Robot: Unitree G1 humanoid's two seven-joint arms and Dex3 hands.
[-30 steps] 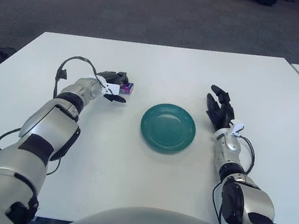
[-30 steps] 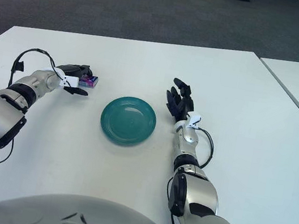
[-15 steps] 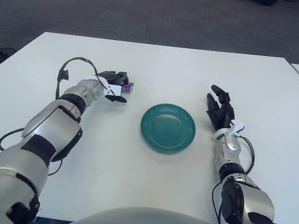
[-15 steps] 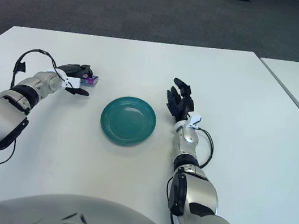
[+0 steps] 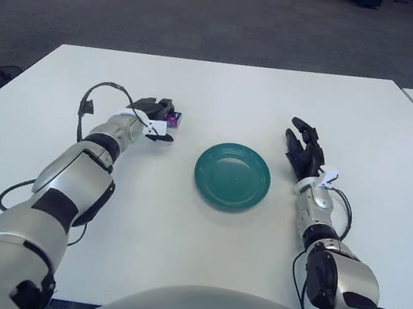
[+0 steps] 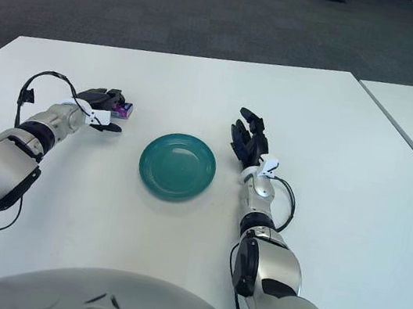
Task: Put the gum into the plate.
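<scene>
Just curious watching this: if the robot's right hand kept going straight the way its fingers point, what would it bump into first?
Probably nothing: the right hand, beside the green plate, points toward the table's far edge, and that stretch looks bare. Depth is hard to judge.

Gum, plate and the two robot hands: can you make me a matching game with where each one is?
Things:
1. gum
2. plate
3. left hand
4. right hand

Places:
A. to the right of the plate, fingers spread, holding nothing
B. middle of the white table, nothing in it
C. purple, held in black fingers
D. to the left of the plate, closed on something

Pairs: 1-C, 2-B, 3-D, 4-A
</scene>
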